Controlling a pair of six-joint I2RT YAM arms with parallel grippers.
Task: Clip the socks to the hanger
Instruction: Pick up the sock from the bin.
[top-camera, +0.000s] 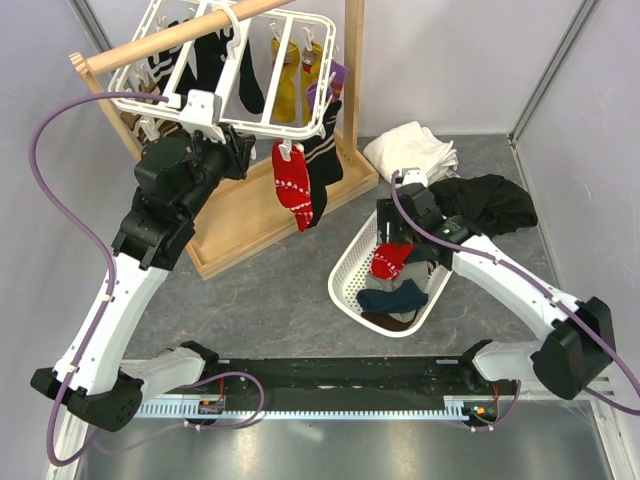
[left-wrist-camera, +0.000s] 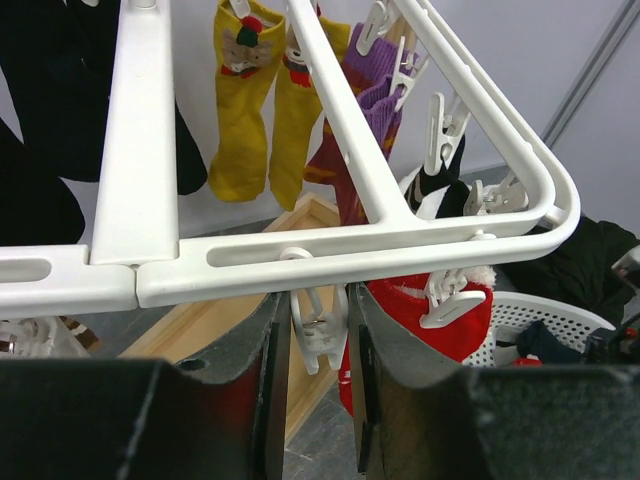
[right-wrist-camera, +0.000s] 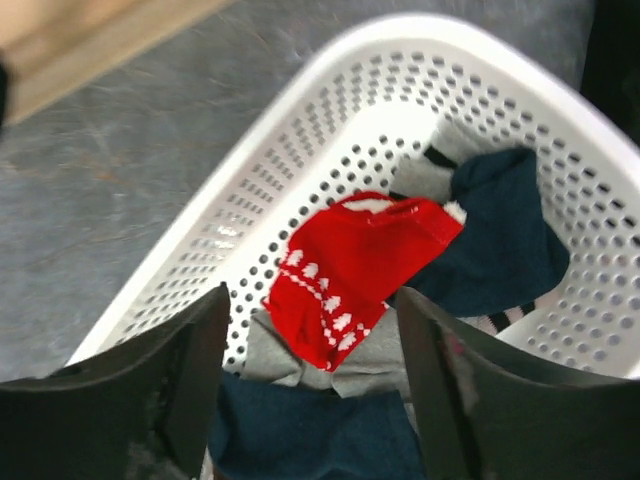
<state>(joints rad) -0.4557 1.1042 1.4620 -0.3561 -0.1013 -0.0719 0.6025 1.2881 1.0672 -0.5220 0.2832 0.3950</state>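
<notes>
**Fig. A, L wrist view.** My L gripper (left-wrist-camera: 312, 345) sits under the front bar of the hanger (left-wrist-camera: 330, 250), near its right-hand corner. The jaws stand a narrow gap apart, w/ one white peg (left-wrist-camera: 318, 325) hanging in that gap. The fingers (left-wrist-camera: 255, 370) lie v. close to the peg on both sides, but I cannot tell whether they press it. Just right of my right finger is a red sock (left-wrist-camera: 400, 325), white-trimmed cuff up, pinned by the next peg along the bar. Beyond & above the jaws are yellow socks (left-wrist-camera: 245, 110) w/ a red-green motif at the cuff (no lettering I can read). A purple sock (left-wrist-camera: 375, 90) hangs to their right.

**Fig. B, R wrist view.** My R gripper (right-wrist-camera: 315, 330) hangs over the white lattice basket (right-wrist-camera: 330, 70), jaws wide apart, gripping nothing. Directly below, centred between the fingertips, is a second red sock (right-wrist-camera: 350, 265), white knitted pattern up. It lies on a grey sock (right-wrist-camera: 270, 360), which shows near my left finger. Right of the jaws is dark blue fabric (right-wrist-camera: 500, 240), w/ a dark-and-white striped edge (right-wrist-camera: 505, 320) peeking out beneath.

**Fig. C, top view.** The hanger hangs from the wooden stand (top-camera: 250, 230), w/ my L jaws at its near edge. Beyond my R jaws are a white cloth pile (top-camera: 410, 148) & a black cloth (top-camera: 495, 205).
</notes>
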